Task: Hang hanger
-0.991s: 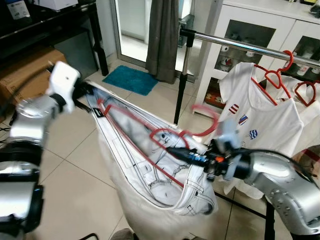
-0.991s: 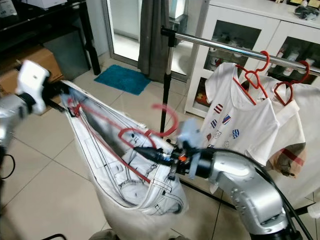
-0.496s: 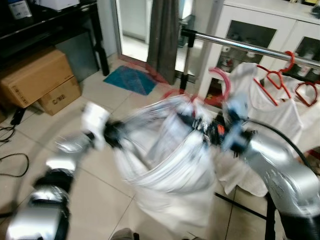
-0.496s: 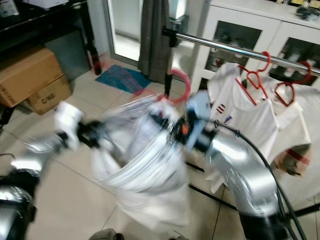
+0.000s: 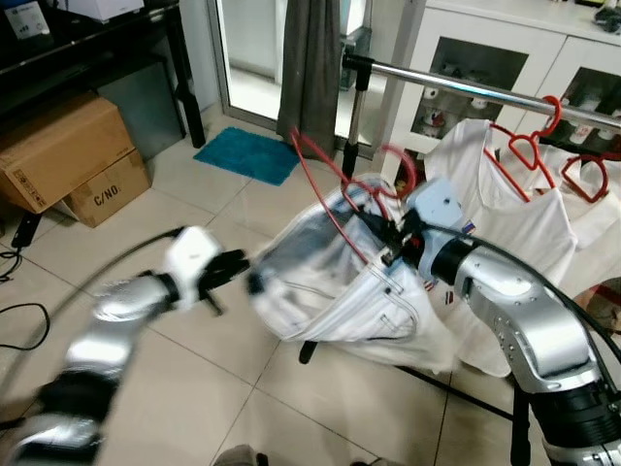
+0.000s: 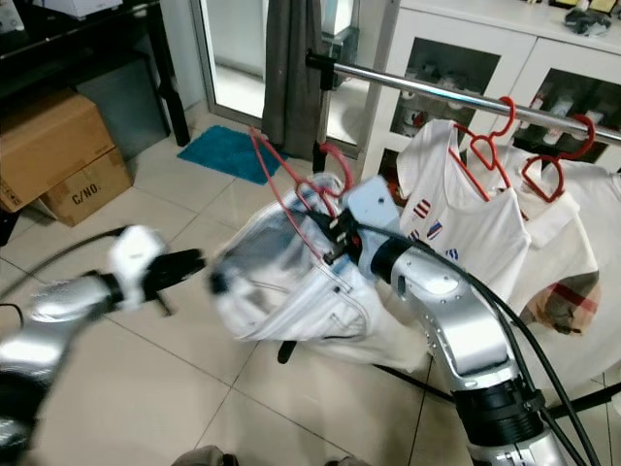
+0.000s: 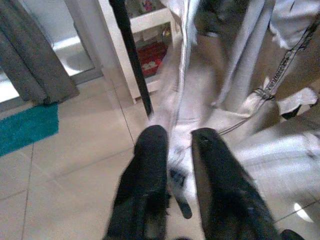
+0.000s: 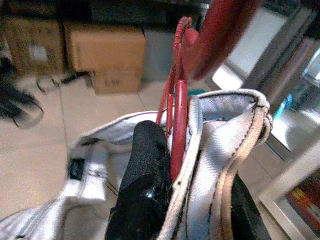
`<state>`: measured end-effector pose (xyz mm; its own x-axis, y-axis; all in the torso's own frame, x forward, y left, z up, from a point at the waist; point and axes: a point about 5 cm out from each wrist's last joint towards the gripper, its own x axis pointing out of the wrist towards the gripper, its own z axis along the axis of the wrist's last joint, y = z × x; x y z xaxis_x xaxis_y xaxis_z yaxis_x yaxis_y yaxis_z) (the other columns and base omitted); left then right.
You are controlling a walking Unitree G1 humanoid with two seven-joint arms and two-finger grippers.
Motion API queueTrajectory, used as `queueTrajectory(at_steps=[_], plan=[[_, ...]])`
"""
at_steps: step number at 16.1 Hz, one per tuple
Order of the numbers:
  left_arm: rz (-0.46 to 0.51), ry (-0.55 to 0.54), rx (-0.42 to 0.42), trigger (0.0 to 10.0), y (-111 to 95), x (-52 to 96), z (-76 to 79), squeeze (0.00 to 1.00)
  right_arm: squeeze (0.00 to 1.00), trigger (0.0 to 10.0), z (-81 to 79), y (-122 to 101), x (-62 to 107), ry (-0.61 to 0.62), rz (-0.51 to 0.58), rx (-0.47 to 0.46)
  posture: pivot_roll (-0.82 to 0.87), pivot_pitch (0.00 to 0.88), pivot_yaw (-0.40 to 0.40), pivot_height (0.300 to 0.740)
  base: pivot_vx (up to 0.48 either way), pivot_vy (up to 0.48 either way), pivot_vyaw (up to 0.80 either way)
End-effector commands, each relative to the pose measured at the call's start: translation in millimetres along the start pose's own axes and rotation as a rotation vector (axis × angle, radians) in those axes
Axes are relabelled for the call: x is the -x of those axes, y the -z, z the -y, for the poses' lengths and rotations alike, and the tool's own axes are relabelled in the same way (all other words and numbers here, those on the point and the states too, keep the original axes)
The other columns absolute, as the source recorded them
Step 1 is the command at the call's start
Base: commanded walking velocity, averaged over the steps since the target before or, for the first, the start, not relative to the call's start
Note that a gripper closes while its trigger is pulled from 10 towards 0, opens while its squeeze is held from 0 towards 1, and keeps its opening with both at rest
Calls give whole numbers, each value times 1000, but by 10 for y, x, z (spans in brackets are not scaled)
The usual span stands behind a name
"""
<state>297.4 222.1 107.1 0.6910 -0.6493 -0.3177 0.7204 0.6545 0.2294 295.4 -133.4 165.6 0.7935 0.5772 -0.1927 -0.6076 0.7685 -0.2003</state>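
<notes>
Left eye view, right gripper [image 5: 386, 245]: clamping the red hanger [image 5: 342, 199] together with the waistband of the white garment [image 5: 335, 282], just below the chrome rail [image 5: 456, 84]
Left eye view, hanger: sitting tilted in that grip, its hook curling up beside the rail's black upright post [image 5: 351, 126] and not yet over the rail
Left eye view, left gripper [image 5: 241, 264]: reaching low over the tiled floor [image 5: 184, 340] just off the garment's left edge; blurred here, so whether it is touching the cloth is hard to say
Left eye view, rail: carrying white shirts [image 5: 505, 223] on other red hangers to the right
Left eye view, surroundings: cardboard boxes [image 5: 68, 155] standing at the left, a teal mat [image 5: 245, 153] lying by the grey curtain [image 5: 312, 68], a white cabinet [image 5: 485, 68] standing behind the rail

Right eye view, right gripper [image 6: 335, 248]: showing the same grip, hanger and waistband pinched together
Right eye view, garment: hanging in a bundle between the two arms

Left wrist view, left gripper [image 7: 177, 145]: fingers standing a little apart, with a fold of white cloth [image 7: 200, 100] seeming to lie beyond their tips; not gripping it
Left wrist view, post: a black post [image 7: 132, 55] rising just past the fingertips

Right wrist view, right gripper [image 8: 170, 165]: fingers pressing the hanger's red wire [image 8: 175, 125] against the stitched white waistband [image 8: 220, 150]
Right wrist view, background: boxes [image 8: 105, 55] sitting on the floor beyond
</notes>
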Motion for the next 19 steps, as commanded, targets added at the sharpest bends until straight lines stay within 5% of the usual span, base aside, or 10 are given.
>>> queueTrajectory(at_steps=[1, 5, 9, 14, 15, 16, 19], plan=[[37, 4, -18, 10000, -139, 132, -113, 1000, 0, 0, 64, -140, -6, 12, 39, 81, 1, 0, -29, 740, 0, 0, 0], [176, 58, -86, 10000, -716, 346, -323, 1000, 0, 0, 102, -146, -35, -36, -26, 210, 13, 0, -32, 740, 0, 0, 0], [202, 261, -196, 10000, -1063, 191, -266, 1000, 0, 0, -36, -237, -7, -214, -35, 342, 7, 0, -15, 740, 0, 0, 0], [227, 470, -218, 10000, -1285, 93, -156, 1000, 0, 0, -147, -372, 62, -328, -20, 429, -6, 0, 8, 740, 0, 0, 0], [217, 502, -242, 10000, -1301, 68, -131, 671, 0, 0, -155, -389, 67, -338, -17, 441, -7, 0, 10, 740, 0, 0, 0], [207, 556, -278, 10000, -1311, -10, -89, 0, 0, 0, -177, -414, 74, -358, -13, 460, -9, 0, 13, 740, 0, 0, 0], [194, 637, -314, 10000, -1292, -119, 10, 0, 0, 0, -215, -426, 75, -377, -14, 475, -15, 0, 18, 740, 0, 0, 0]])
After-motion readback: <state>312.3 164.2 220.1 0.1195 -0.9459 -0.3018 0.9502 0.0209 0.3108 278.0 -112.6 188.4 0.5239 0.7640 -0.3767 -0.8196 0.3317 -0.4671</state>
